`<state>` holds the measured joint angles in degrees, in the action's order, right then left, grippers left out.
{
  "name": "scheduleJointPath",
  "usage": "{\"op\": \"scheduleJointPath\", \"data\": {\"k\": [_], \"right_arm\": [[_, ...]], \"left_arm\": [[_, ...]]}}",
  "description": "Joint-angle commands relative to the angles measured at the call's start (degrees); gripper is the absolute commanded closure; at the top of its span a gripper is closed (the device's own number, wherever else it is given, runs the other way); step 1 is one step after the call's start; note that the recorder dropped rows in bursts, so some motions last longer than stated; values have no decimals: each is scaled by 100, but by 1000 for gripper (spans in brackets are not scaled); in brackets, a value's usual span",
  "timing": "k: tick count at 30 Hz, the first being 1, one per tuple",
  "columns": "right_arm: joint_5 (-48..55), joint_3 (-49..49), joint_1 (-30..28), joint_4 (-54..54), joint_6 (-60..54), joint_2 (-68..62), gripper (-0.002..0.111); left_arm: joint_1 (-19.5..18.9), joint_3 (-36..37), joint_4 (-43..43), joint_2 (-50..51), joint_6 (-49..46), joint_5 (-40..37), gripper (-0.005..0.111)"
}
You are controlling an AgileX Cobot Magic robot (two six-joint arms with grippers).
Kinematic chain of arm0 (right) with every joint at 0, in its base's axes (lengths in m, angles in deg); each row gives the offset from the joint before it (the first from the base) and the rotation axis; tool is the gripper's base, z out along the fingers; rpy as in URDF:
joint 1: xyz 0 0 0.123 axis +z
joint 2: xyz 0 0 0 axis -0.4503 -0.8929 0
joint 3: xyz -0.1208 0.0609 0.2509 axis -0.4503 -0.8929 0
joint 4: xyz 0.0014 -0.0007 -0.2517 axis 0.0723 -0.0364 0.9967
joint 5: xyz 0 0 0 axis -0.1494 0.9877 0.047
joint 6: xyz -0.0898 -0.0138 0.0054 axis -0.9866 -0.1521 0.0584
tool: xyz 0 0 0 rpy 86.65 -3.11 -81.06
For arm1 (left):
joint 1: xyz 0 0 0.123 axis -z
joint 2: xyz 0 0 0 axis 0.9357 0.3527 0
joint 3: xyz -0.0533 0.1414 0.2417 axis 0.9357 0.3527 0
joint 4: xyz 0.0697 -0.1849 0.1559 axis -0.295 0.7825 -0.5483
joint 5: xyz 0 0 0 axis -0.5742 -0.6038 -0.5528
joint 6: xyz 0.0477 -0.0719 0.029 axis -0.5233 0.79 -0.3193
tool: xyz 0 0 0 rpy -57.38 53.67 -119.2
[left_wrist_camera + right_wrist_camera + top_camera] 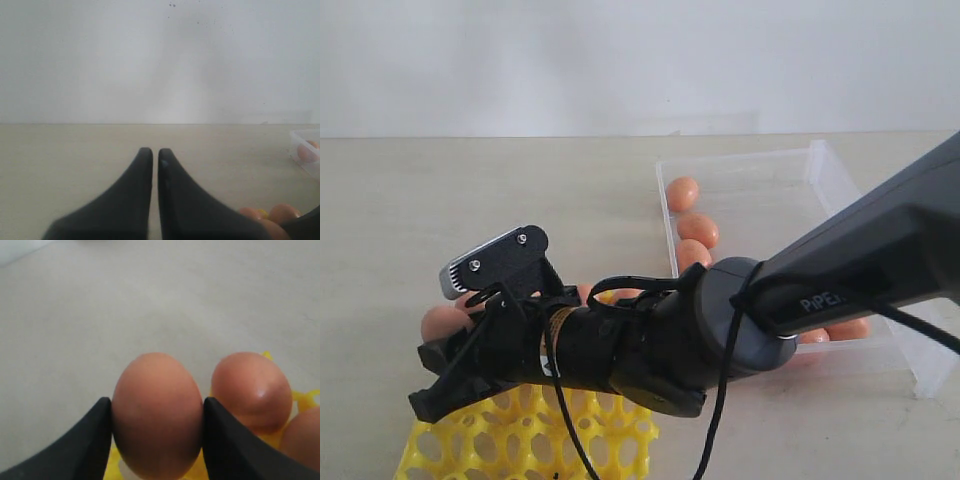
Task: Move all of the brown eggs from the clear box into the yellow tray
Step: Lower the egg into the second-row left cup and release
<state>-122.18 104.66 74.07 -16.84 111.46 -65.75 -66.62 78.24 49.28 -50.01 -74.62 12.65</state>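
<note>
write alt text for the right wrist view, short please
The right hand grips a brown egg between its two black fingers, just over the yellow tray. Two more brown eggs sit in the tray beside it, with the pale table behind.

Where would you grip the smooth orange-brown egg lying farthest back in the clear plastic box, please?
Probably across the rounded middle of that egg, coming straight down: the box is open-topped, and its wall stands close beside it, blocking a sideways approach.
</note>
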Motion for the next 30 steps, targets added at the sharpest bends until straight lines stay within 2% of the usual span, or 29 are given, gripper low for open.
{"op": "scheduleJointPath", "data": {"k": [1, 10, 27, 30], "right_arm": [[30, 8, -4, -13, -129, 14, 108], [228, 84, -4, -34, -775, 14, 108], [386, 136, -4, -11, -787, 14, 108], [386, 136, -4, 1, -859, 14, 98]], "left_arm": [[-15, 21, 2, -18, -17, 28, 103], [-15, 21, 2, -18, -17, 28, 103], [-15, 21, 2, -18, -17, 0, 103], [-15, 21, 2, -18, -17, 0, 103]]}}
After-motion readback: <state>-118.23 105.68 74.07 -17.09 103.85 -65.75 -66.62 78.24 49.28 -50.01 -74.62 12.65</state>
